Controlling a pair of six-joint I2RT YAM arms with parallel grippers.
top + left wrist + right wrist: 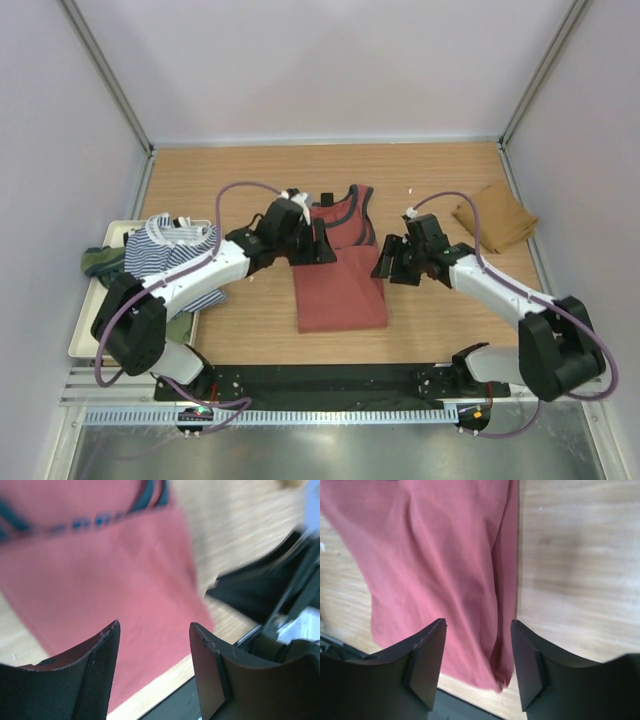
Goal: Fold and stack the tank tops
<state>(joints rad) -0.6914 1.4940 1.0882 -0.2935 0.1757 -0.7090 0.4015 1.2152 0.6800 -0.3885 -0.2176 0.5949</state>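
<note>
Cloth lay heaped at the far left, where we saw the olive green tank top (100, 262) and the navy-white striped tank top (165, 248) bunched together on a white tray (82, 340). The striped one lay uppermost and was partly hidden by the left arm. Moving right, the left gripper (322, 245) hovered over the upper left part of the rust-red tank top (340, 295). Through its wrist camera we found its fingers spread apart with nothing between them, and red fabric and navy trim blurred beneath. The rust-red tank top lay flat near the middle of the wooden tabletop (250, 190), straps pointing away from the arms and a fold running along its right edge. Over that edge hung the right gripper (384, 262), likewise released, jaws parted and empty. Farther right, well apart from the rest, we saw the tan-brown tank top (497, 217) resting folded near the back right corner.
</note>
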